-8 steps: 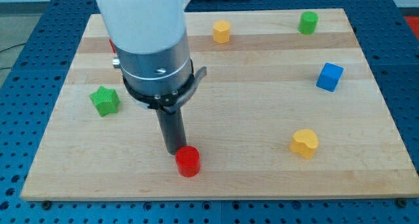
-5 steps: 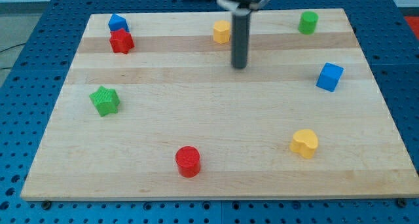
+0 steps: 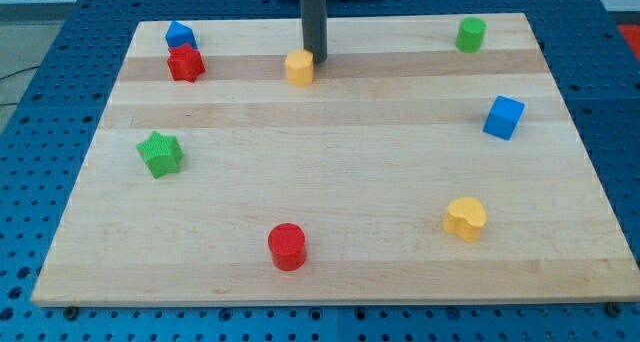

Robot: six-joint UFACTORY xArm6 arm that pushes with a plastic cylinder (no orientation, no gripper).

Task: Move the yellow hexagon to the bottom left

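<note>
From my remote seat, the wooden table (image 3: 330,172) fills most of the view, resting on a blue perforated base (image 3: 40,42). The dark rod (image 3: 315,17) comes down from the view's top, and my tip (image 3: 316,58) sits just at the yellow hexagon (image 3: 299,68), at about its 1 o'clock, touching or very nearly so. This end effector is a bare rod: it has no jaws to open and it has hold of nothing.

The yellow hexagon lies in the upper part of the table, a little left of centre. It is squat and near-symmetric, so I can make out no long axis and no pointing direction.

Taking the table's centre as the dial: the blue cube (image 3: 503,117) is at about 2 o'clock near the right edge, the yellow heart-shaped block (image 3: 465,218) at 4 o'clock, the red cylinder (image 3: 287,246) at 6 to 7 o'clock near the bottom edge, and the green star (image 3: 160,153) at 9 o'clock. The red star (image 3: 185,63) sits at 10 o'clock with a small blue block (image 3: 179,34) touching it on its upper side; its shape I cannot tell. The green cylinder (image 3: 470,34) is at 1 o'clock.
</note>
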